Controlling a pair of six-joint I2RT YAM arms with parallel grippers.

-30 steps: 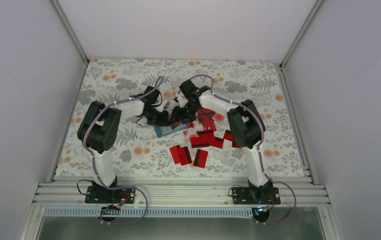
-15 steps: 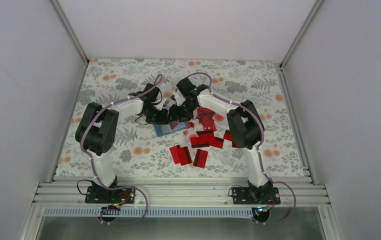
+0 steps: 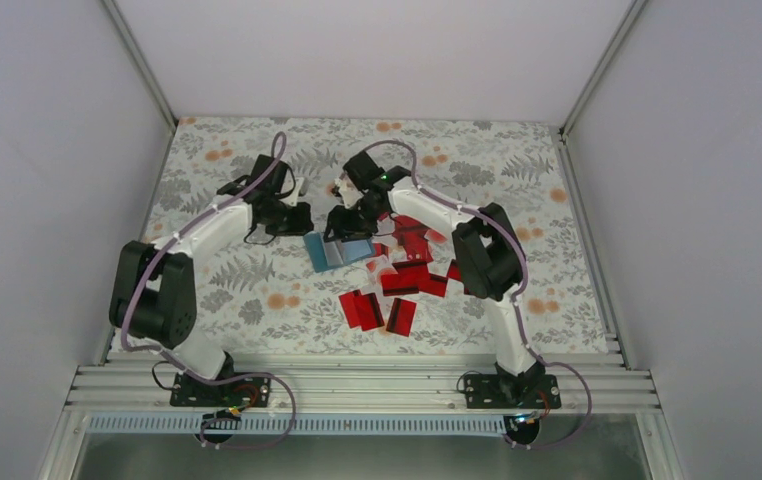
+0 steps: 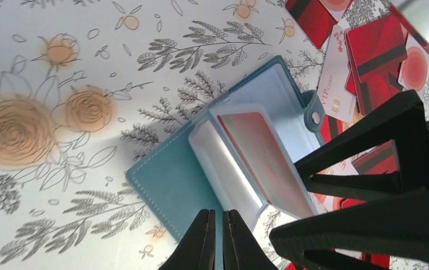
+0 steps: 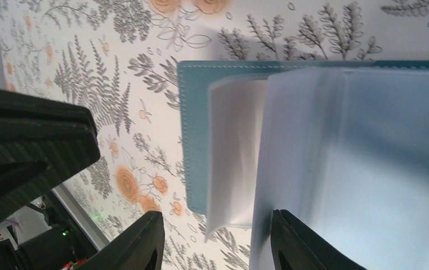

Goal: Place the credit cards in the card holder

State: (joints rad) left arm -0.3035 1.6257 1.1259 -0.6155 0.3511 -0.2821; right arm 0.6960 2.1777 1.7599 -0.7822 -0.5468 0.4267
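- Cloth (image 3: 257, 290) printed with grey leaves and orange flowers lies under me, white walls (image 3: 57, 150) around.
- Card holder (image 3: 338, 251) lies open at centre, credit cards (image 3: 397, 285) heaped at its 4 o'clock.
- My left gripper (image 4: 218, 236) is pinched closed and empty.
- My right gripper (image 5: 212, 242) is half-spread over blurred sleeves (image 5: 370, 169); I cannot tell if it touches them.

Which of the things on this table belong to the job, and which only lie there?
For the job: red credit cards; teal card holder, lying open; left gripper; right gripper.
Only there: flowered table cover.
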